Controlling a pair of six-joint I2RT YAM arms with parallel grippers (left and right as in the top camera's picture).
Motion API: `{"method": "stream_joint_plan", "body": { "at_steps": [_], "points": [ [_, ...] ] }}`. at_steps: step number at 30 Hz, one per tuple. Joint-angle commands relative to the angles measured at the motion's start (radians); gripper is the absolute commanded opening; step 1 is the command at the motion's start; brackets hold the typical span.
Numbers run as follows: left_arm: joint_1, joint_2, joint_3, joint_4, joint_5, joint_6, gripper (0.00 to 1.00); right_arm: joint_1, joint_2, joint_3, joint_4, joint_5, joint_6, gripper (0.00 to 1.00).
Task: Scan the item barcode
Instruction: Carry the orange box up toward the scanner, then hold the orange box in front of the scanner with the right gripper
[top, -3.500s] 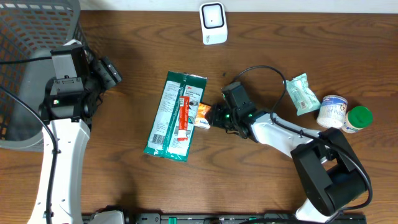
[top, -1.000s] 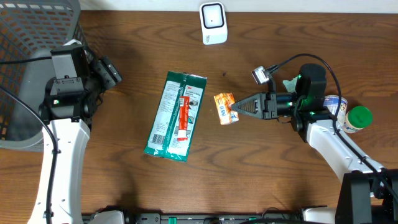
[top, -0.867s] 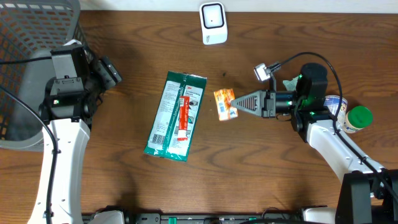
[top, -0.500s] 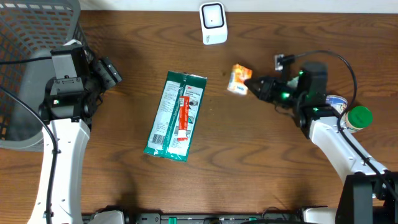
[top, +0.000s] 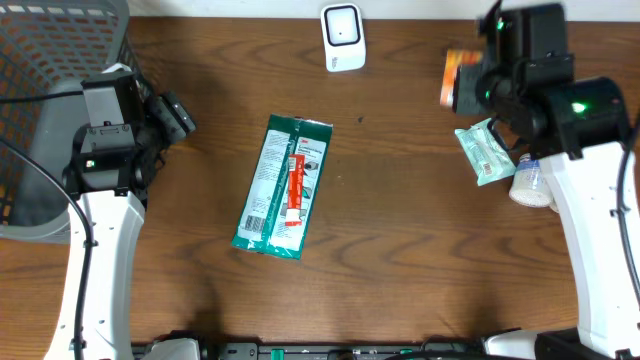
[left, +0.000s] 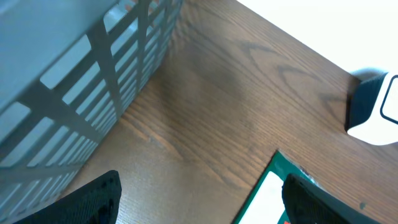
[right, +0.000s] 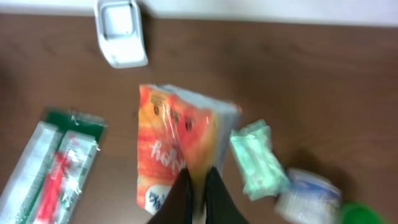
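Overhead, you can see the small orange crinkly plastic packet (top: 457, 78) up in the air, well to the right of the white box-shaped scanner (top: 343, 38). Your right gripper (right: 198, 183) pinches it tight. Your left gripper (left: 199, 202) is spread wide, holding nothing, near the grey mesh basket (top: 40, 100).

From overhead, the right arm (top: 590, 170) is covering most of the orange packet (top: 452, 80) and part of the white tub (top: 526, 188). The right wrist view is blurring, leaving the packet's print unreadable. In the left wrist view, the frame edges are cutting off the green package (left: 273, 186), the scanner (left: 373, 109) and the basket (left: 68, 93).
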Motion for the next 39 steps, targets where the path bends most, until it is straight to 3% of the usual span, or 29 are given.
{"method": "stream_joint_plan", "body": {
  "at_steps": [1,4,6,13,21,27,39],
  "points": [
    [0.004,0.005,0.011,0.000,-0.009,0.002,0.84,0.066,0.155,0.279,-0.042,0.188,-0.082,0.01],
    [0.004,0.005,0.011,0.000,-0.009,0.001,0.84,0.117,0.323,0.497,-0.047,0.303,-0.157,0.01],
    [0.004,0.005,0.011,0.000,-0.009,0.002,0.84,0.136,0.396,0.552,-0.018,0.357,-0.188,0.01],
    [0.004,0.005,0.011,0.000,-0.009,0.002,0.84,0.201,0.685,0.562,0.301,0.508,-0.430,0.01],
    [0.004,0.005,0.011,0.000,-0.009,0.002,0.84,0.237,0.953,0.562,0.539,0.525,-0.552,0.01],
    [0.004,0.005,0.011,0.000,-0.009,0.001,0.84,0.241,1.061,0.562,0.657,0.520,-0.552,0.01],
    [0.004,0.005,0.011,0.000,-0.009,0.001,0.84,0.240,1.072,0.562,0.801,0.490,-0.552,0.01]
  ]
}}
